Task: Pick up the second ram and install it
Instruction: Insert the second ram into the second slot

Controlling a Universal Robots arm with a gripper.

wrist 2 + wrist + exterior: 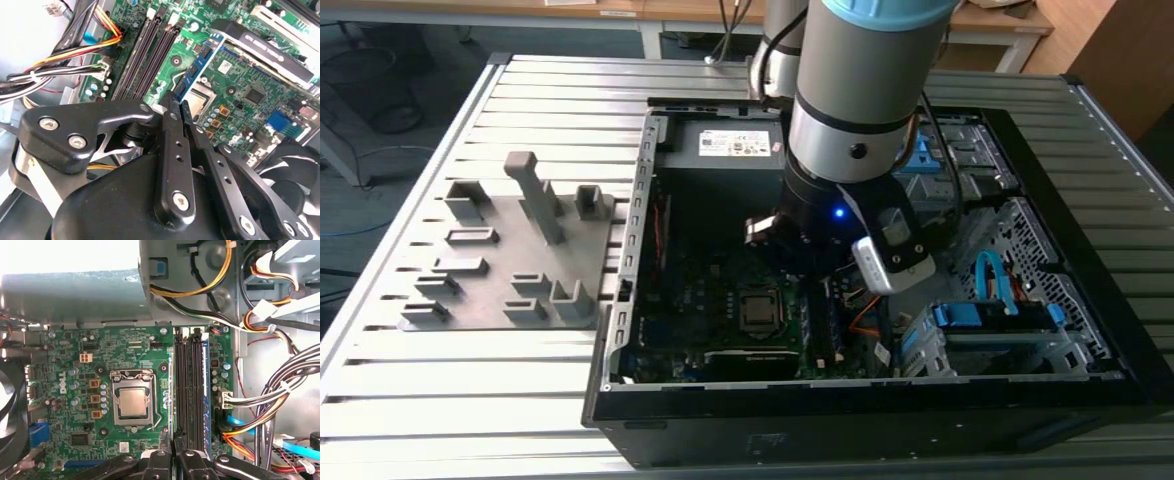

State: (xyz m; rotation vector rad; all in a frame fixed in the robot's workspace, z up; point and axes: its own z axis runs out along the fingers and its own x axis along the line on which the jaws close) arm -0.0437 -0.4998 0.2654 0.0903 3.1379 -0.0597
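The gripper point(177, 102) has its two black fingers pressed together on one end of the memory stick point(197, 65), so the pick-up is done and the work is at the lining-up stage (my reading, not a certainty). The blue-green stick juts out past the fingertips, edge down and clear of the board. It hangs between the processor point(132, 402) and the row of black memory slots point(190, 390), running roughly along them. Seating it would call for its lower edge squarely over an empty slot, then a straight, even push. In the exterior view the arm point(854, 100) stands nearly upright, reaching down into the open computer case point(620, 330) over the middle of the board. Beyond it lies the grey power box point(720, 145).
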